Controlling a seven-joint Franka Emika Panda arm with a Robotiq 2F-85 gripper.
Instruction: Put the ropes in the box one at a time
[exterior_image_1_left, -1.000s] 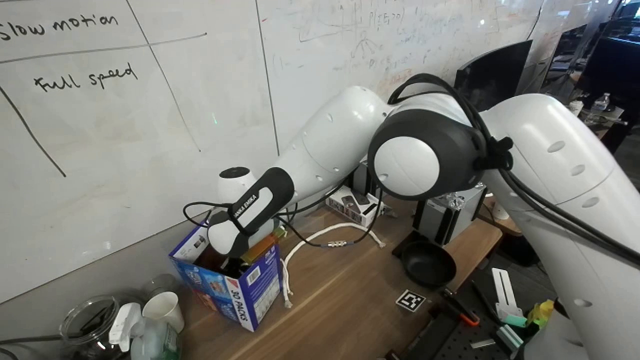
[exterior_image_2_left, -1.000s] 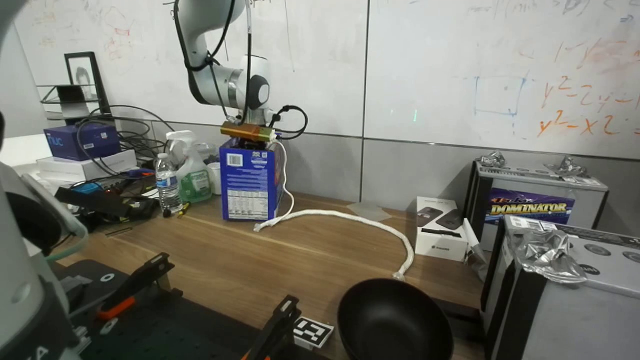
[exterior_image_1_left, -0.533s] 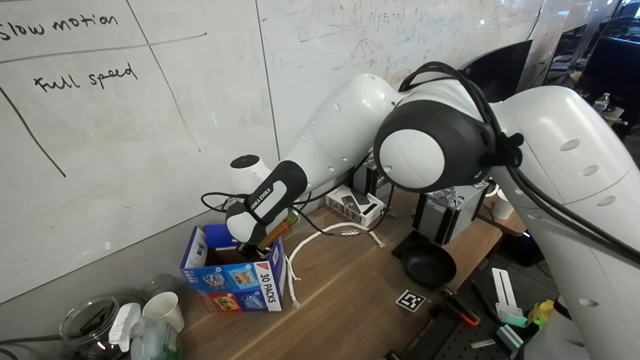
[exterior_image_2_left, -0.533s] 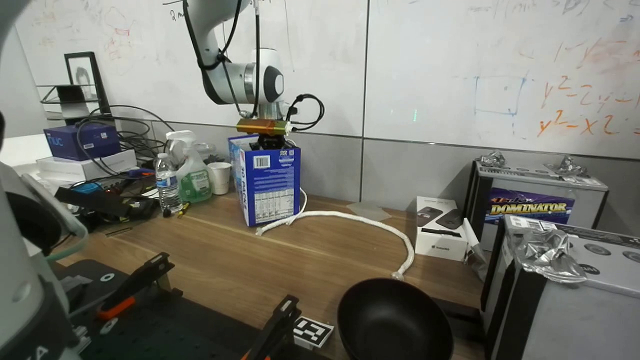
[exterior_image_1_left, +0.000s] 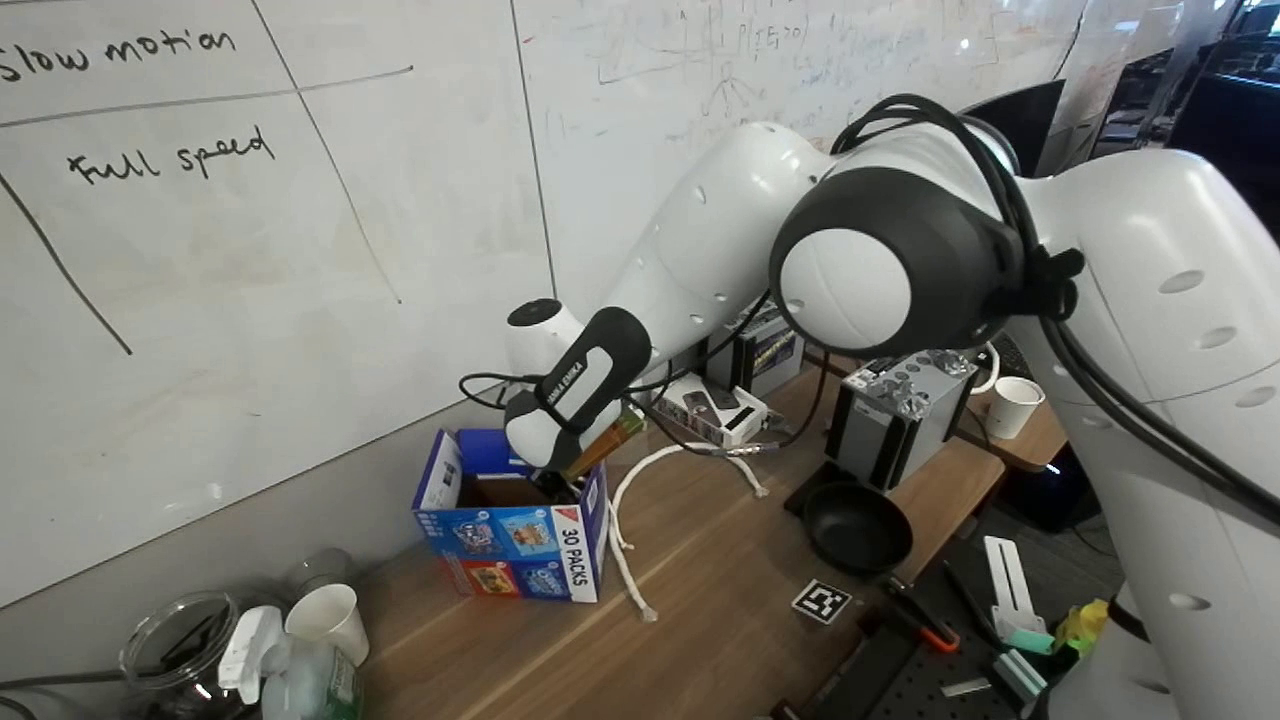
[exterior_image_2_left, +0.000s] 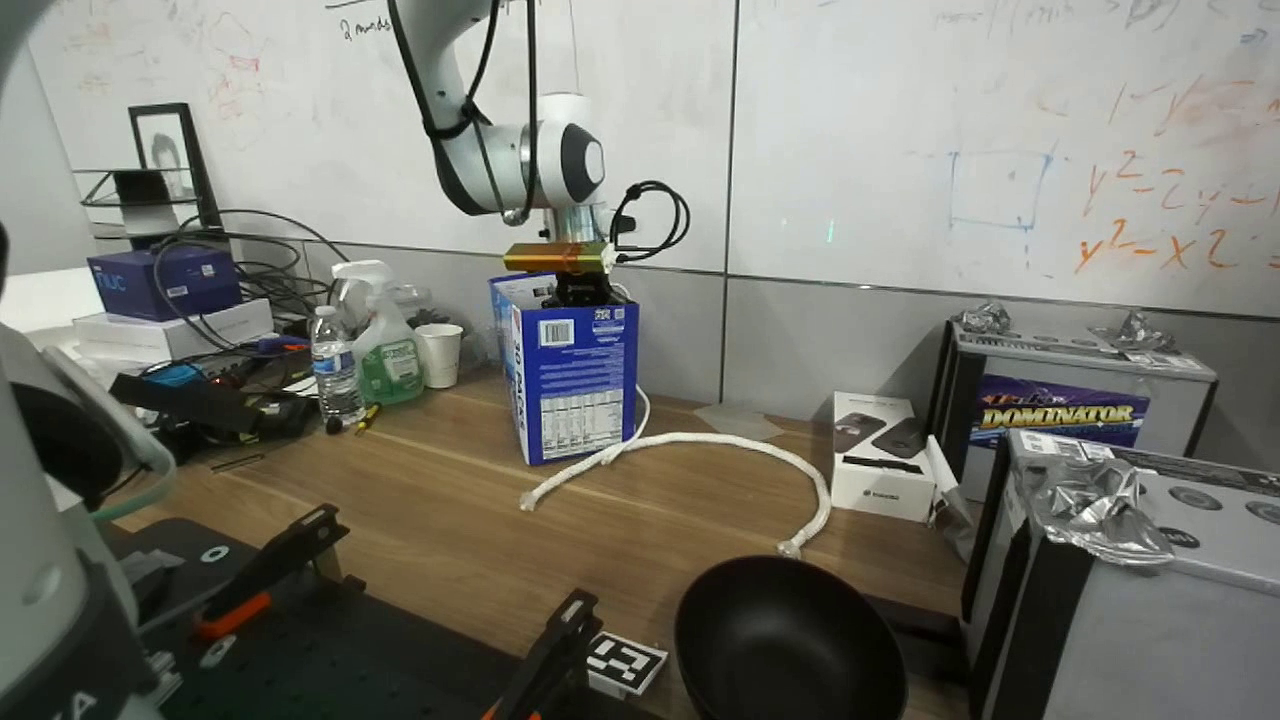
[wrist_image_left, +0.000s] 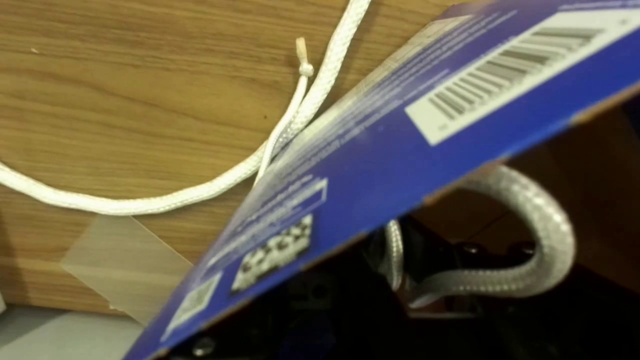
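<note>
Gripper (exterior_image_2_left: 582, 290) sits partly in box (exterior_image_2_left: 580, 365), rope loop (wrist_image_left: 556, 245) pinched in its fingers. Another rope (exterior_image_2_left: 700, 438) on counter (exterior_image_2_left: 430, 520), right of box.

A: Shells, in an exterior view?
B: Glossy white rounded arm links (exterior_image_1_left: 1150, 230), near right, with shallow oval screw recesses (exterior_image_1_left: 1183, 281). Round black joint housing (exterior_image_1_left: 950, 260); flat white disc (exterior_image_1_left: 845, 288) for a cap.
A: Wiring?
B: Thick black cables (exterior_image_1_left: 1005, 185), gathered by a black strap (exterior_image_1_left: 1045, 283). Silver metal cable connector (exterior_image_1_left: 745, 451) farther left.
A: Markings?
B: White lettering (exterior_image_1_left: 567, 382), legible part "ANKA EMIKA", on a black curved wrist cover (exterior_image_1_left: 625, 340), left.
A: Wrist end, in an exterior view?
B: Silver metal collar (exterior_image_2_left: 575, 222), glossy amber oblong bar (exterior_image_2_left: 557, 258) with one white end, compact black gripper (exterior_image_2_left: 582, 289), mostly hidden.
</note>
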